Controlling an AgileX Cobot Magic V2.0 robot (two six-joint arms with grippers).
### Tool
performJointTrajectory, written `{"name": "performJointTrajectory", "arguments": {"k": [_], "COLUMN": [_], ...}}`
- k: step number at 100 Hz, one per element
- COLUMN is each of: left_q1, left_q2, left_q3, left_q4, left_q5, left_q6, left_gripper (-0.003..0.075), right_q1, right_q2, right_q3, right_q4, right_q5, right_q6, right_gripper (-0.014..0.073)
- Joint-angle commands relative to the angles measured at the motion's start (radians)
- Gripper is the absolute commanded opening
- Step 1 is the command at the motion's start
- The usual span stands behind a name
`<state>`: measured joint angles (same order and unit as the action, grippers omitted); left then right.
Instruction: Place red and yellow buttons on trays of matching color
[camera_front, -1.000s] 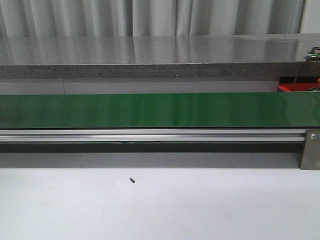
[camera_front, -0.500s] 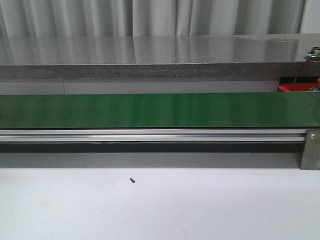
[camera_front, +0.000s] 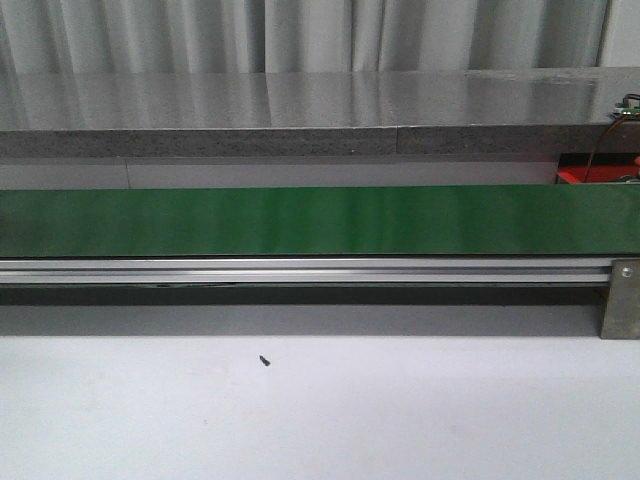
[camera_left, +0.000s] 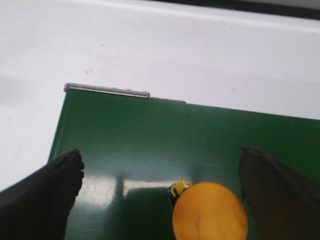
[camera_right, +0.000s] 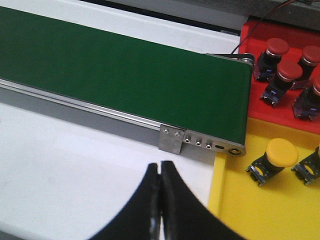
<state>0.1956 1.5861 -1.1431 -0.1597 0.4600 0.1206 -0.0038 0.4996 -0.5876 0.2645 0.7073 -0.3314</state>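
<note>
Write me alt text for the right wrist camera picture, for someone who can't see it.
The right gripper, fingers shut together and empty, hangs over a white table beside the end of a green conveyor belt. Past the belt's end, a red tray holds several red buttons and a yellow tray holds yellow buttons.

Even, bright overhead light in all views. Front view: sharp, w/ pale streaky glare across the long green conveyor belt (camera_front: 320, 220) and a dark shadow band under its rail. Left wrist view: soft focus, round yellow push-button (camera_left: 210, 212) at 6 o'clock blurred; white table surface (camera_left: 200, 60) nearly blown out.
</note>
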Motion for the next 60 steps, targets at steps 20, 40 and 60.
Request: {"name": "performJointTrajectory", "arguments": {"k": [20,40,60], "left_q1": [0.034,0.142,0.253], "left_q2": [-0.124,-0.091,-0.006], "left_q3": [-0.054,-0.136,-0.218], "left_q4": [0.018,0.024,0.036], "left_q5": [-0.114,-0.109,-0.109], "left_q6": [-0.001,-0.001,-0.001], "left_gripper": [0.0624,0.0624,0.0624], "right_q1": [-0.001,-0.001,-0.001], "right_q2": [0.002,0.002,0.002], "right_q3": [-0.025,-0.025,-0.025], "right_q4": [0.013,0.013,0.013], "right_q5": [-0.062,-0.062,-0.062], "right_q6": [-0.007,-0.007,-0.007], "right_gripper": [-0.0068,-0.0068,-0.0068]}}
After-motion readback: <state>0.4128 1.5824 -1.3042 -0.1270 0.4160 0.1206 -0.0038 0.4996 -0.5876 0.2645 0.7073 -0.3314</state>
